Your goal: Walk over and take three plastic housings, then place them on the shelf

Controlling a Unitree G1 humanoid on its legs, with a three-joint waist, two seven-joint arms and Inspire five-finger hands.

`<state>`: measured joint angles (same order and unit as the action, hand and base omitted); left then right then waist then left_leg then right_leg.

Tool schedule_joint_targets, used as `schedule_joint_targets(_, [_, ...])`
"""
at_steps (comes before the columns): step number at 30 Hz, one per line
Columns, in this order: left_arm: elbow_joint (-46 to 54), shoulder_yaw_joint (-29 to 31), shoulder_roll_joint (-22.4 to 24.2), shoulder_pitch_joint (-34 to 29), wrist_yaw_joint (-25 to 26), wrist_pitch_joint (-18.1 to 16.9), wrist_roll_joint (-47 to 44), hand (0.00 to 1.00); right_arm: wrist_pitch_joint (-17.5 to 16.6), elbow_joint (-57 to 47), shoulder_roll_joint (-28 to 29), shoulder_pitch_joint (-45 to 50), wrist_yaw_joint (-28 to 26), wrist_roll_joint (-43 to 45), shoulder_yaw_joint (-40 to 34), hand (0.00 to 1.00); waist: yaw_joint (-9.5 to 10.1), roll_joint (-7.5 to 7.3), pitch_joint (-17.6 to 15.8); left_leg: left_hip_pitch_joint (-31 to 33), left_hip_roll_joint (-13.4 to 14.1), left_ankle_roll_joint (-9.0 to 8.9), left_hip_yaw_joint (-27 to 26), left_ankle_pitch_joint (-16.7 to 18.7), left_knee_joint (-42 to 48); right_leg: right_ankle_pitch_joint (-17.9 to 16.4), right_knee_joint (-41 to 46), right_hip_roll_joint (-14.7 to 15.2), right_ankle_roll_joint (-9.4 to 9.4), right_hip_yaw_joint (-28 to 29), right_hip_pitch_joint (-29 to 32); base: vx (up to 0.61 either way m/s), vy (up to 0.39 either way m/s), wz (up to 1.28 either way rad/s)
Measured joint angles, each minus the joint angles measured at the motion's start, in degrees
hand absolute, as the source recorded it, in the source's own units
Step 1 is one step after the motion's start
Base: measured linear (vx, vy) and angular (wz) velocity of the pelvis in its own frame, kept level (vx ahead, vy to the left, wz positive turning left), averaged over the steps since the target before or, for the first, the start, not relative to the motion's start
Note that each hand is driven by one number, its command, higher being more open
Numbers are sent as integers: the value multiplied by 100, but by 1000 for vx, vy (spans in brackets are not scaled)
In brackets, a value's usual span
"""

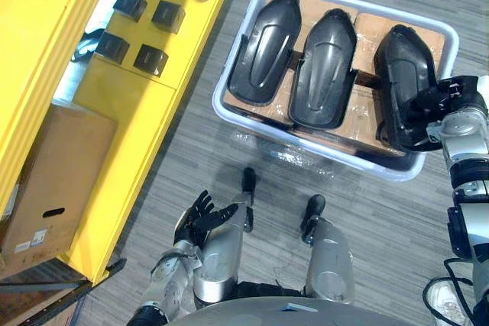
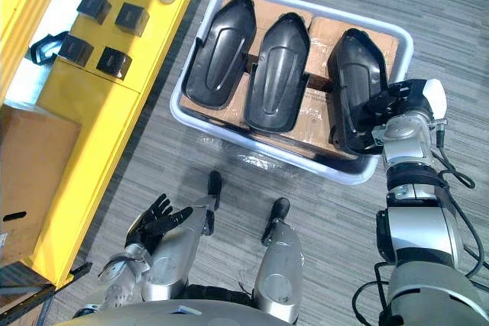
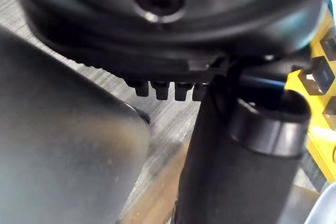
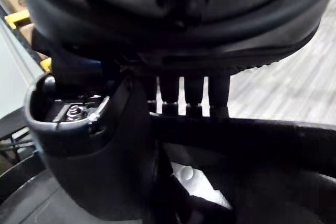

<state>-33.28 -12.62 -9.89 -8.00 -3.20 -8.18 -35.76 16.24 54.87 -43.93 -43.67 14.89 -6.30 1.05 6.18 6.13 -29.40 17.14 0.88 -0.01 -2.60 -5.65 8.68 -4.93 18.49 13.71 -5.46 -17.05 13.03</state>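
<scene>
Gripping the rightmost housing [image 2: 355,74] by its rim, the right hand [image 2: 401,108] is curling its fingers [image 4: 194,95] over the edge, thumb opposing; the housing is sitting in the white bin [image 1: 397,172] on the floor. Two other housings [image 2: 221,47] [image 2: 276,70] are lying beside it on cardboard [image 2: 325,36]: glossy black moulded shells, elongated. The left hand [image 1: 200,219] is hanging low beside the yellow shelf [image 2: 92,104], fingers relaxed, holding nothing.

We are in a factory workshop: a yellow shelf [image 1: 130,112] with small black parts [image 1: 168,14], a cardboard box [image 1: 61,173], a white bin [image 1: 382,166] of black plastic housings [image 1: 325,66].
</scene>
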Motion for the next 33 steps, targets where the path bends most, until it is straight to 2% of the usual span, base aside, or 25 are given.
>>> schedule_joint_targets(7, [447, 232, 41, -414, 20, 68, 70, 100, -18, -340, 441, 744, 300, 105, -741, 0, -41, -168, -49, -747, -6, -16, -62, -57, -483, 86, -486, -92, -91, -16, -727, 81, -22, -3])
schedule_joint_targets(9, [479, 271, 36, -501, 22, 23, 94, 100, -125, -758, 604, 984, 488, 101, -928, 0, -93, -220, -40, -939, -10, -21, -88, -62, -624, 111, -633, -99, -105, -18, -913, 97, -3, -8])
schedule_joint_targets(10, [523, 374, 42, -579, 31, 15, 94, 100, -224, -1193, 758, 1159, 621, 100, -1036, 0, -176, -265, -26, -1076, -15, -24, -104, -65, -728, 125, -732, -109, -123, -23, -1036, 96, -6, -10])
schedule_joint_targets(12, [884, 470, 96, -767, 213, -16, 161, 100, -471, -2050, 1022, 1612, 891, 41, -1211, 0, -207, -352, 63, -1210, -14, -28, -144, -68, -864, 150, -890, -136, -133, -30, -1160, 101, -12, -6])
schedule_joint_targets(15, [1729, 828, 319, -922, 1090, -32, 692, 100, -716, -3147, 1737, 2325, 1337, -231, -1363, 0, -247, -604, 469, -1345, -12, -58, -119, -70, -1026, 200, -1215, -190, -161, -131, -1411, 149, -37, 10])
schedule_joint_targets(17, [2427, 1469, 558, -916, 1881, -24, 1143, 100, -819, -3823, 2283, 2907, 1591, -532, -1363, 0, -264, -814, 873, -1403, -20, -100, -44, -9, -1034, 207, -1397, -209, -174, -310, -1602, 155, -52, 21])
schedule_joint_targets(19, [3015, 1984, 621, -850, 2288, -45, 1306, 100, -900, -4303, 2558, 3206, 1760, -702, -1363, 0, -272, -874, 956, -1575, -18, -108, -28, 38, -1032, 212, -1418, -216, -182, -365, -1798, 106, -43, 10])
schedule_joint_targets(21, [3407, 2325, 664, -793, 2447, -154, 1403, 100, -972, -4591, 2657, 3359, 1875, -703, -1361, 0, -272, -857, 1161, -1592, -27, -97, -37, 77, -1027, 241, -1463, -210, -228, -378, -1834, 26, -2, -1])
schedule_joint_targets(23, [3836, 2457, 705, -791, 2448, -397, 1387, 100, -1100, -4732, 2658, 3382, 2021, -746, -1365, 0, -276, -801, 1212, -1670, -30, -80, -65, 99, -1027, 292, -1465, -199, -280, -379, -1899, -7, 21, -8])
schedule_joint_targets(25, [4344, 2323, 746, -832, 2181, -670, 1360, 100, -1236, -4854, 2658, 3385, 2118, -907, -1364, 0, -268, -763, 1243, -1803, -37, -72, -127, 171, -998, 317, -1466, -180, -297, -363, -2013, -53, 39, -15])
schedule_joint_targets(26, [4542, 2120, 740, -823, 1946, -805, 1298, 100, -1352, -4962, 2659, 3383, 2199, -905, -1359, 0, -258, -739, 1298, -1812, -35, -79, -175, 228, -975, 332, -1468, -175, -291, -355, -2016, -77, 44, -17])
schedule_joint_targets(28, [4783, 1675, 711, -769, 1460, -847, 911, 100, -1585, -5144, 2658, 3380, 2304, -907, -1326, 0, -270, -706, 1397, -1828, -37, -70, -234, 262, -975, 339, -1478, -163, -281, -351, -2013, -71, 32, -16])
schedule_joint_targets(29, [4806, 1240, 671, -689, 1084, -836, 635, 100, -1803, -5253, 2658, 3370, 2388, -907, -1232, 0, -305, -683, 1518, -1847, -32, -50, -283, 276, -981, 342, -1486, -161, -276, -342, -2013, -44, 13, -14])
schedule_joint_targets(33, [4708, 319, 648, -435, 574, -789, 442, 100, -2175, -5365, 2657, 3271, 2438, -905, -882, 0, -410, -656, 1750, -1876, 1, -58, -394, 286, -981, 381, -1529, -186, -240, -281, -2015, -27, 3, -17])
